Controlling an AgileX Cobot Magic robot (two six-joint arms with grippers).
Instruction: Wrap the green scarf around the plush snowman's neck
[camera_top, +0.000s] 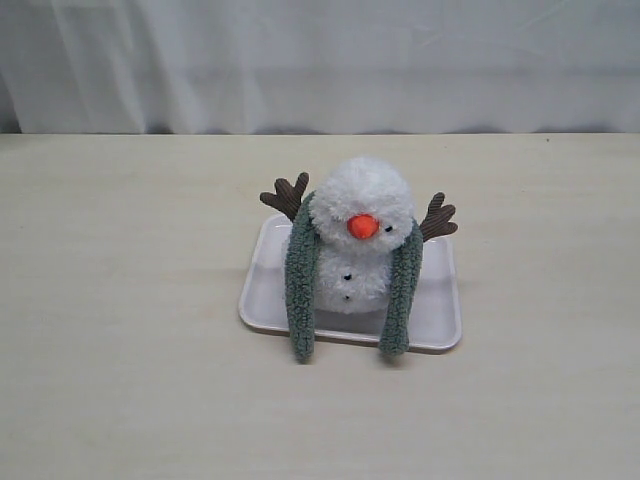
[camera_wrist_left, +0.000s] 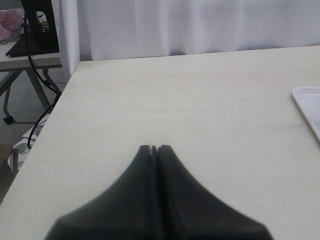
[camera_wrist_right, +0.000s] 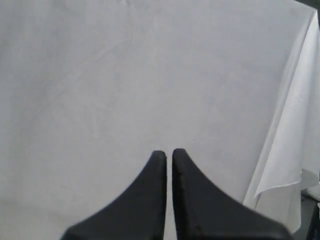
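Observation:
The plush snowman (camera_top: 360, 235) stands upright on a white tray (camera_top: 436, 318) in the exterior view, orange nose toward the camera. The green scarf (camera_top: 300, 285) passes behind its neck, and both ends hang down the front, one on each side, past the tray's near rim. The neck crease is hidden by head and scarf. Neither arm shows in the exterior view. My left gripper (camera_wrist_left: 154, 148) is shut and empty over bare tabletop, far from the snowman. My right gripper (camera_wrist_right: 169, 153) has its fingers almost touching, nothing between them, facing a white cloth.
A corner of the white tray (camera_wrist_left: 309, 106) shows at the edge of the left wrist view. The table's edge (camera_wrist_left: 42, 135) drops off on the opposite side, with cables and a stand beyond. A white curtain (camera_top: 320, 60) hangs behind the table.

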